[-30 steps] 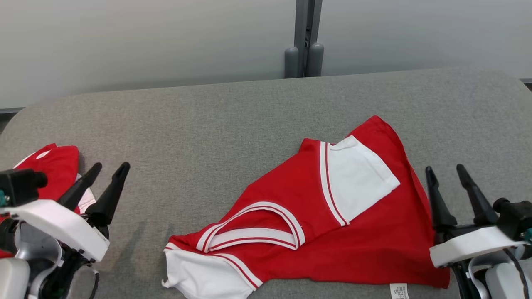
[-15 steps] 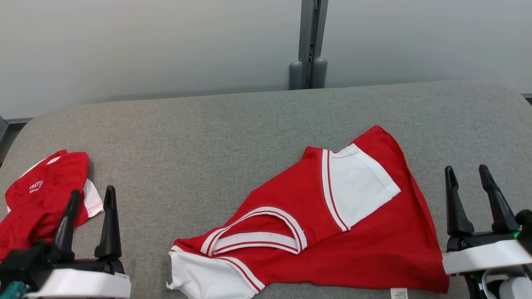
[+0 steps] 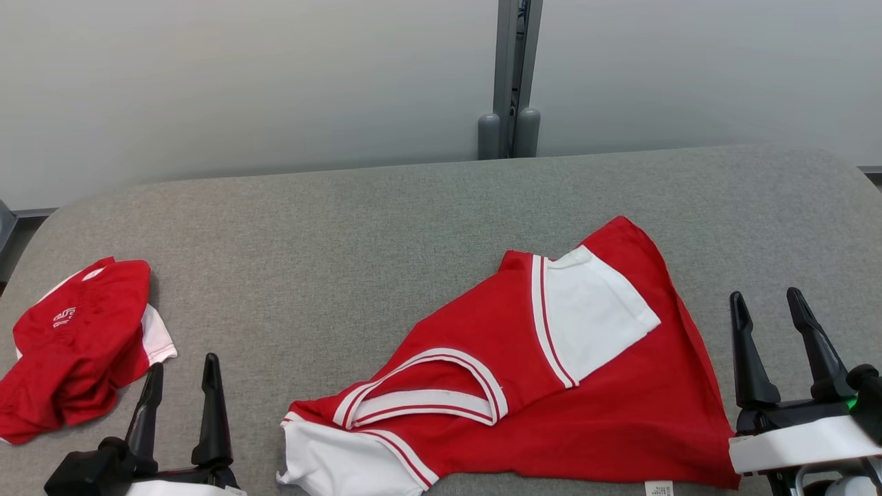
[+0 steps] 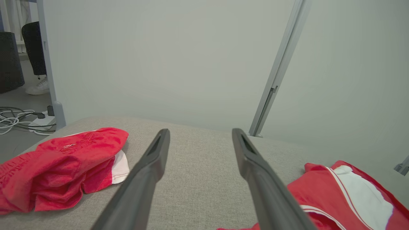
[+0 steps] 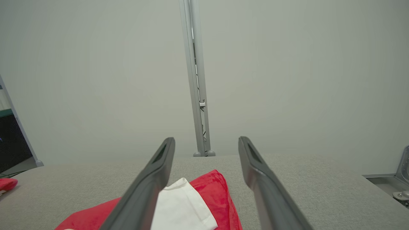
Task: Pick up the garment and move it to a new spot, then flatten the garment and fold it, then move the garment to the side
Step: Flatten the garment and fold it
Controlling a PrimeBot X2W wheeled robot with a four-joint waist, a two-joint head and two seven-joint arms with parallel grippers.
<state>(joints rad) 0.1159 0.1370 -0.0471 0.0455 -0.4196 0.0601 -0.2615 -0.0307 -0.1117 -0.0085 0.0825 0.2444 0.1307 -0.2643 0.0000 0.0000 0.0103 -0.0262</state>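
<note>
A red garment [image 3: 551,386] with white sleeves and a striped collar lies loosely spread and creased on the grey padded table [image 3: 344,241], right of centre. It also shows in the left wrist view as the garment [image 4: 345,198] at lower right, and in the right wrist view as the garment [image 5: 214,188] between and under the fingers. My left gripper [image 3: 182,365] stands open near the front left, apart from the cloth and holding nothing. My right gripper [image 3: 765,296] is open just right of the garment's edge. Both stand empty in their own views, left gripper [image 4: 200,131] and right gripper [image 5: 207,139].
A second red garment [image 3: 76,351] lies bunched near the table's left edge, also seen as the bunched garment [image 4: 64,163]. A grey post [image 3: 510,76] and pale wall panels stand behind the table. Cables [image 4: 16,118] lie on the floor beyond the left edge.
The head camera has shifted, so the scene sits lower in the picture. My left gripper has drawn back from over the bunched garment toward the near edge. Both grippers stayed open.
</note>
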